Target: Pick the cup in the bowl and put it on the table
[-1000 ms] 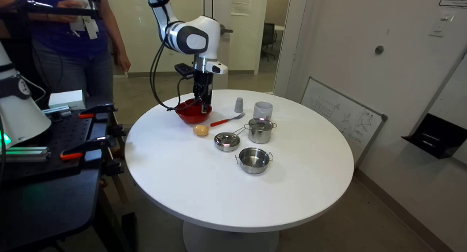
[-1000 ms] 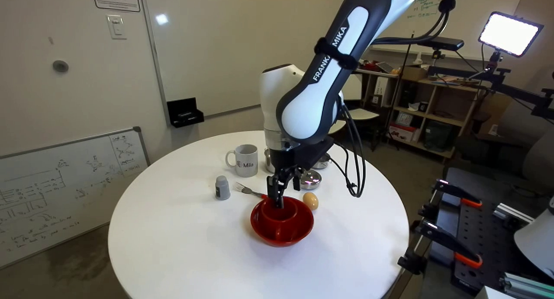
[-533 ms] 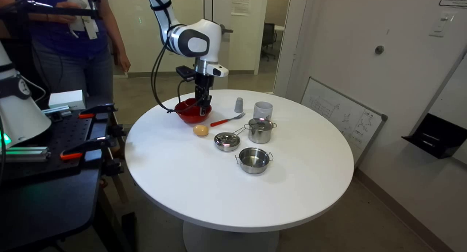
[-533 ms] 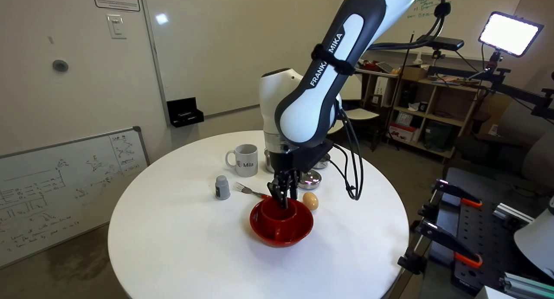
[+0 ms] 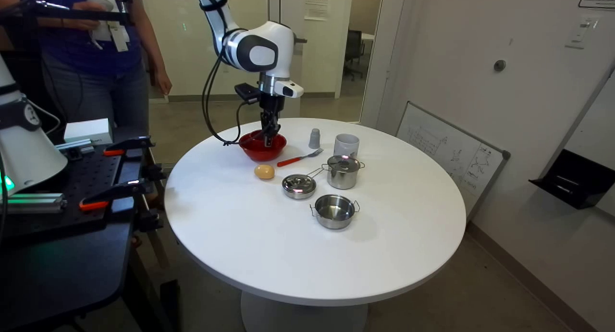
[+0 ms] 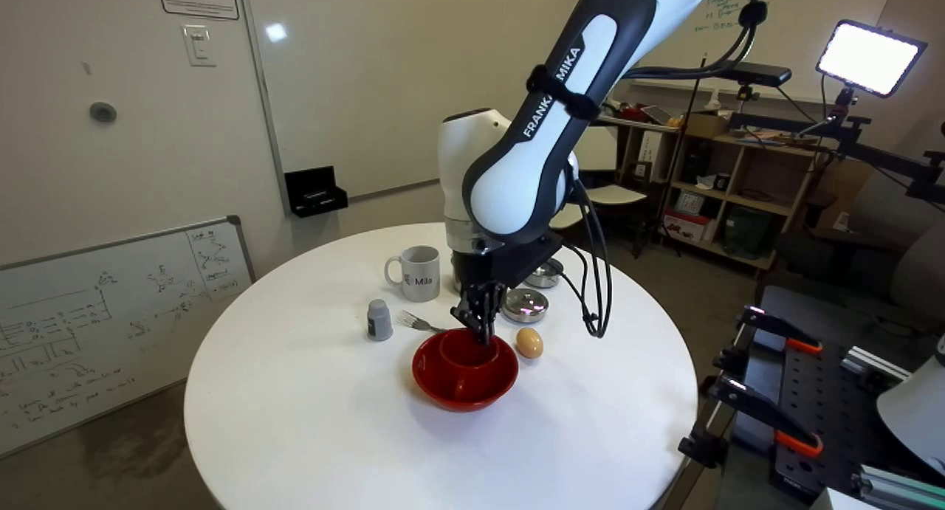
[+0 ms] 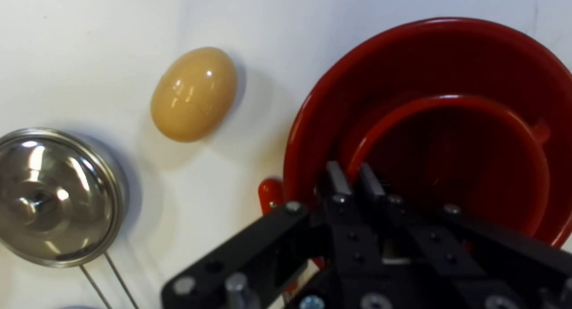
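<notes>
The red cup (image 7: pixel 464 166) sits inside the wider red bowl (image 7: pixel 402 45), its rim nearest the egg pinched between my two fingertips. In the wrist view, one fingertip is inside the cup and the other between cup and bowl wall. My gripper (image 7: pixel 355 179) is shut on this rim. An exterior view shows the cup (image 6: pixel 471 353) upright in the bowl (image 6: pixel 435 384), with the gripper (image 6: pixel 483 334) reaching down from above. The white table (image 5: pixel 384 236) lies below; whether the bowl rests fully on it, I cannot tell.
Close to the bowl are a brown egg (image 5: pixel 264 172) and a red-handled fork (image 5: pixel 288 162). Farther off stand a lidded steel pan (image 5: pixel 299 186), a lidded pot (image 5: pixel 343 173), an open steel pot (image 5: pixel 335 213), a grey mug (image 6: pixel 421 277) and a grey shaker (image 6: pixel 379 320).
My fingers have come together on the cup's rim. The gripper has risen slightly, and bowl and cup have shifted with it toward the fork, away from the egg.
</notes>
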{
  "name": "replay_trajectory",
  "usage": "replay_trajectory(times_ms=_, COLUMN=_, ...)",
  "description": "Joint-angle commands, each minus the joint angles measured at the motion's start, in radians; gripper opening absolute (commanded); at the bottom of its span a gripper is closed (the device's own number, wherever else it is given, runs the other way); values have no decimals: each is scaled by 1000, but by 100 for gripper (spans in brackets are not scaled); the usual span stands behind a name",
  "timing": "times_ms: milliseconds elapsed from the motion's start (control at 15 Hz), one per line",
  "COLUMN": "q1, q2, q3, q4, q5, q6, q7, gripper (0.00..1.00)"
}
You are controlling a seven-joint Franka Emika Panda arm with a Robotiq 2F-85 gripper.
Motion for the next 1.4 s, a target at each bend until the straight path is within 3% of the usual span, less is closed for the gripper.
replay_trajectory(times_ms=0, q1=3, q2=22, q3=-4, q4=21, q5=7, q6=-11, q7=17, gripper=2)
replay_trajectory(times_ms=533, q1=-50, q2=-34, q3=46, q4=-17, q5=47, q6=22, q7=-41, gripper=2)
replay_trajectory(times_ms=1133, q1=-80, q2=-304, q3=71, q4=-146, q5=49, q6=-11, q7=-78, gripper=2)
replay_trajectory(times_ms=1333, q1=-77, q2=-410, q3=42, q4=-231, q5=41, q6=-1, q7=-25, gripper=2)
